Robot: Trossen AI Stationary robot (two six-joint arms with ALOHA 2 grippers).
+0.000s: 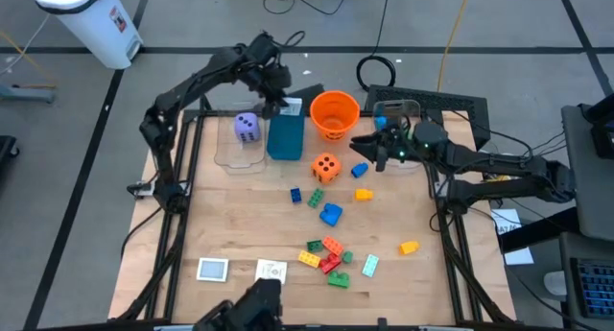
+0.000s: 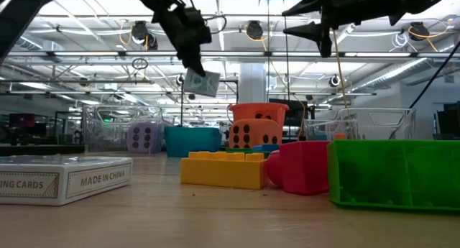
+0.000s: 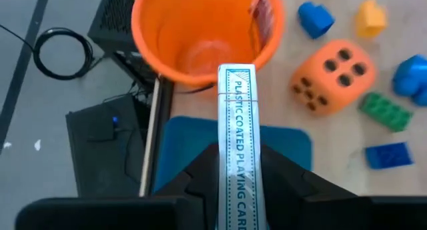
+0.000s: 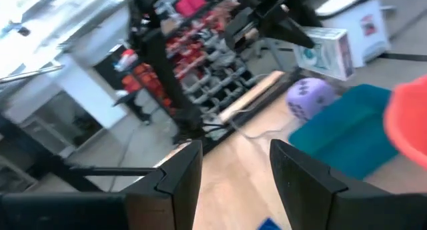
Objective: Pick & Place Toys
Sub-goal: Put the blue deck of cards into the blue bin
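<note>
The left gripper (image 3: 237, 183) is clamped on a white boxed deck of playing cards (image 3: 237, 137) (edge reads "plastic coated playing cards"), holding it in the air above the teal box (image 1: 285, 137), right beside the orange plastic bucket (image 1: 335, 114). The right gripper (image 1: 369, 146) hangs above the table near the bucket's other side, fingers (image 4: 175, 177) parted with nothing between them. The purple die (image 1: 247, 127) sits in a clear bin (image 1: 230, 156), the orange die (image 1: 326, 168) is on the wooden table (image 1: 240, 225), and coloured plastic bricks (image 1: 326, 254) lie scattered at the near side, alongside two more white card boxes (image 1: 213, 269).
</note>
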